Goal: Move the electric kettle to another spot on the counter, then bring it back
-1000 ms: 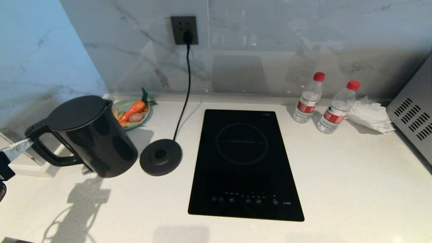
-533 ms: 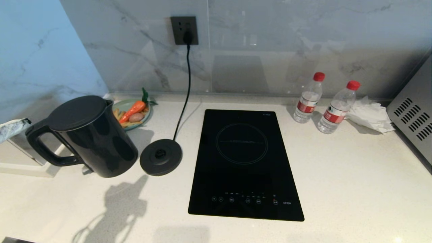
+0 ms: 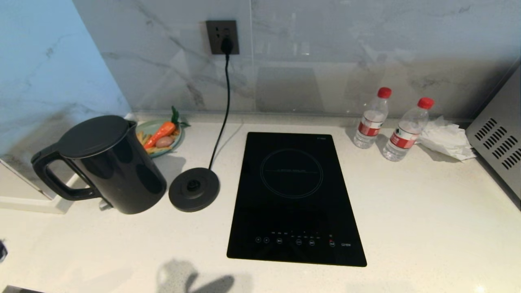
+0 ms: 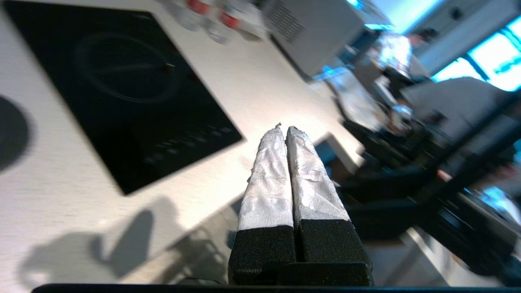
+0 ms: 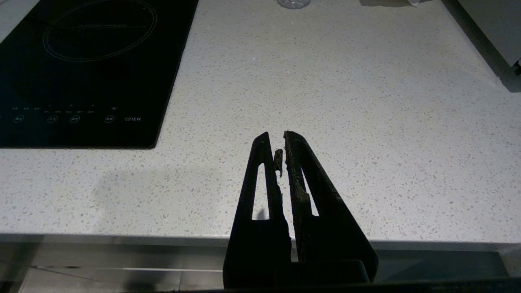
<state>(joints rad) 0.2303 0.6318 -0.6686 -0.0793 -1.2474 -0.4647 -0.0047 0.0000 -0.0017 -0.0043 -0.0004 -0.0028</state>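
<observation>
Across the frame, the counter (image 3: 407, 211) is seen, cooktop (image 3: 295, 195) at centre. At left of frame the kettle (image 3: 103, 162) is stood upright on the counter, just beside its base disc (image 3: 194, 189), not on it. Move out judged done; return to the disc left. Left gripper (image 4: 283, 129) is pressed closed, empty, off the counter edge. Right gripper (image 5: 280, 140) is parked, nearly closed, empty.

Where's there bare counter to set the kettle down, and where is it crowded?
Widest bare counter: right of the cooktop, in front of the two bottles. A narrower strip runs along the front edge, before the kettle and its base disc. The back-left corner is crowded by the plate and cord.
</observation>
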